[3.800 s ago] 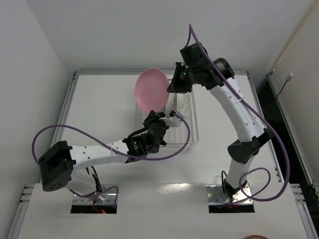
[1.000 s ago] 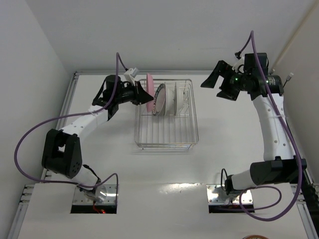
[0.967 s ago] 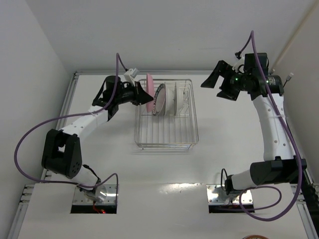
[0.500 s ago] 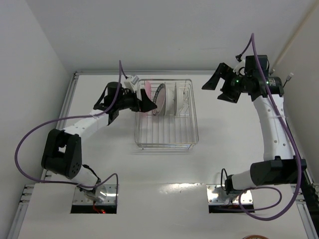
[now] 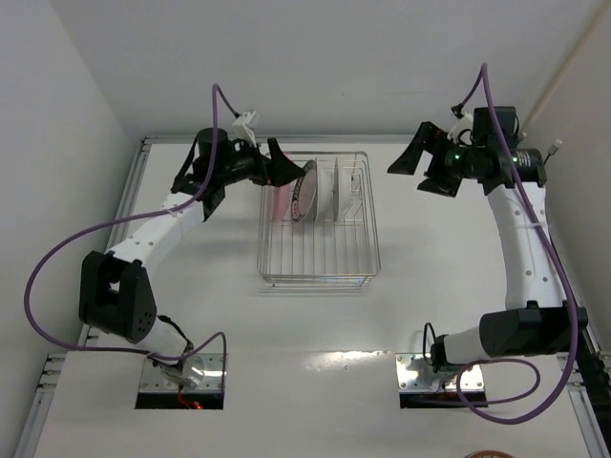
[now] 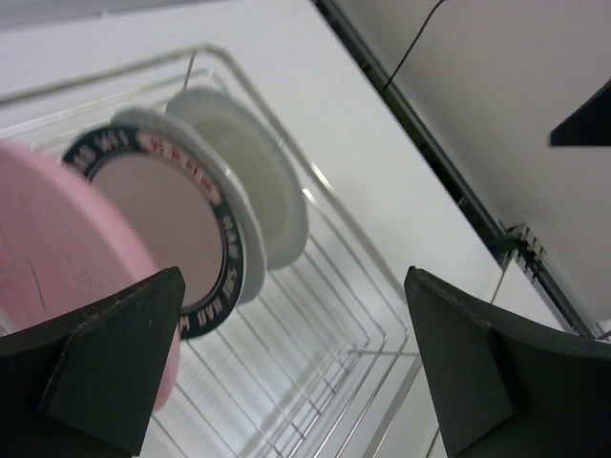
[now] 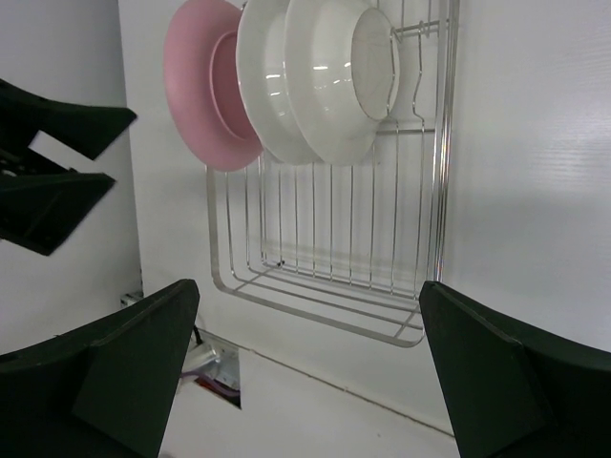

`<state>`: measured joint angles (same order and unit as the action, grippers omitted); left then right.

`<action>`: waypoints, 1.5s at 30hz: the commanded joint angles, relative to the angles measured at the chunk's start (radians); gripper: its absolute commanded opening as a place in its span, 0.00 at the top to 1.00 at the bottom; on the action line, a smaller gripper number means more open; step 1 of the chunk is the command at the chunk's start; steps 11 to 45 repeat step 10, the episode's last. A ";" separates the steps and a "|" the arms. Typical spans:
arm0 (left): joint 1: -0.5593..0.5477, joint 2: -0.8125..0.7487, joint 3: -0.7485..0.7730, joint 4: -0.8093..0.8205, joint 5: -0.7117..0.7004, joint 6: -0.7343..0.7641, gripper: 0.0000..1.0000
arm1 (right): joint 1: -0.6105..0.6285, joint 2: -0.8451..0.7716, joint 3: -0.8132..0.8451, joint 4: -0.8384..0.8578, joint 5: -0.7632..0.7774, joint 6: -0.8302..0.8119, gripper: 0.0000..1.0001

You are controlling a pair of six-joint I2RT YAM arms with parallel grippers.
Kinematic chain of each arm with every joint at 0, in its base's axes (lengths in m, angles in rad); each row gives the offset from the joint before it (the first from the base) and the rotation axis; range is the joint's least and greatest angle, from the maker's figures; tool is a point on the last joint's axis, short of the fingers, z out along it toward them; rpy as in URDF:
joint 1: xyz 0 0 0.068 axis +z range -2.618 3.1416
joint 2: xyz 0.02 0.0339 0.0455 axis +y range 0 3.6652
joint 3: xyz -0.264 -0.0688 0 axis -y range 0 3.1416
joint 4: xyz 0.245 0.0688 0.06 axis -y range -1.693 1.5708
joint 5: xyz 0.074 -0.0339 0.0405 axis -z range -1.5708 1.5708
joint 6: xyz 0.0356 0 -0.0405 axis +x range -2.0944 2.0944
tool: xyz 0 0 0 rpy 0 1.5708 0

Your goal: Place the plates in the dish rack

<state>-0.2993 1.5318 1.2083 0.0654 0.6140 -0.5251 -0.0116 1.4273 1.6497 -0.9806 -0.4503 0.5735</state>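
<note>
The silver wire dish rack (image 5: 321,250) lies mid-table. Upright in its far end stand the pink plate (image 5: 281,198), the blue-rimmed plate (image 5: 305,192) and two white plates (image 5: 331,191). My left gripper (image 5: 277,167) hovers open just above the rack's far-left corner, holding nothing. Its wrist view looks down on the pink plate (image 6: 67,253), the blue-rimmed plate (image 6: 162,224), a white plate (image 6: 256,181) and the rack wires (image 6: 325,353). My right gripper (image 5: 420,172) hangs open and empty to the right of the rack. Its view shows the pink plate (image 7: 196,91) and white plates (image 7: 320,81) from behind.
A metal frame (image 5: 143,191) runs round the table's edges, with walls close behind and at the left. Bare white table (image 5: 315,324) lies between the rack and the arm bases. The left gripper's dark fingers (image 7: 57,162) show at the left of the right wrist view.
My left gripper has opened and let go of the pink plate, which now stands in the rack. The left gripper has drawn up and back. The right arm has moved away to the right and opened its gripper.
</note>
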 commanded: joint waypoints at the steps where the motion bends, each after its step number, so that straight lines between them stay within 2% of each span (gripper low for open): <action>1: 0.003 -0.030 0.100 -0.001 0.027 -0.018 0.00 | -0.014 -0.030 0.031 0.008 -0.044 -0.038 0.00; 6: 0.003 -0.108 0.082 -0.048 0.013 0.045 0.00 | -0.014 -0.039 0.071 -0.015 -0.033 -0.096 0.00; 10: 0.003 -0.194 0.051 -0.078 -0.013 0.066 0.00 | -0.014 -0.074 0.084 -0.056 0.047 -0.130 0.00; 45: 0.003 -0.194 0.051 -0.078 -0.013 0.066 0.00 | -0.014 -0.074 0.084 -0.056 0.047 -0.130 0.00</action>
